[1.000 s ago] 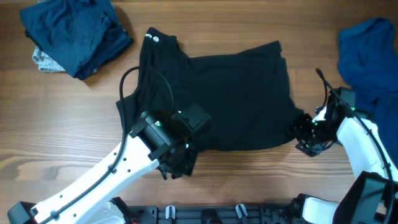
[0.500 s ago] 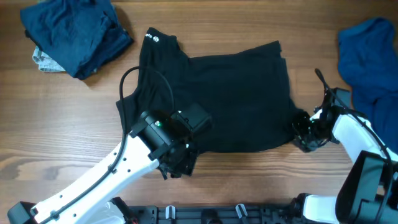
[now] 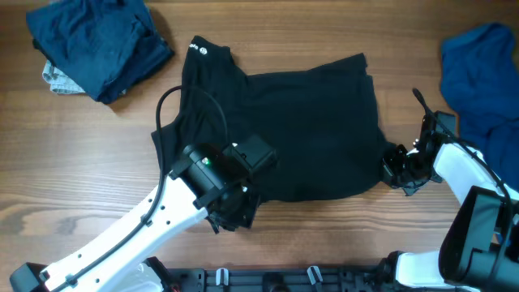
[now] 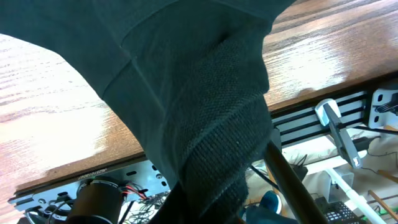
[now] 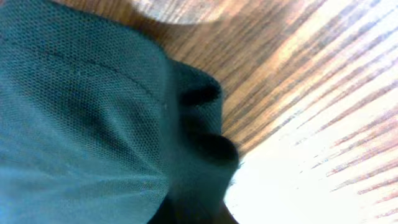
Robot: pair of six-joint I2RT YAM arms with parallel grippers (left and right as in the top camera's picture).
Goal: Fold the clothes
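The black shirt [image 3: 300, 122] lies spread across the middle of the overhead view, its tiny white label [image 3: 200, 50] at the upper left corner. The left gripper [image 3: 233, 216] sits at the shirt's lower edge, left of centre. Its wrist view shows cloth lifted off the table [image 3: 97, 162] and gathered into a tight bunch, so it looks clamped on the hem. The right gripper [image 3: 398, 168] is at the lower right corner. Its fingers are hidden, but the puckered cloth suggests it too is pinching the hem. The step in hand looks like the first fold, which would call for both arms to carry the lower edge together toward the top. A navy pile [image 3: 97, 40] in the upper left and a blue garment [image 3: 478, 73] at the right edge lie apart from the shirt, though the blue one is close to the right arm's path
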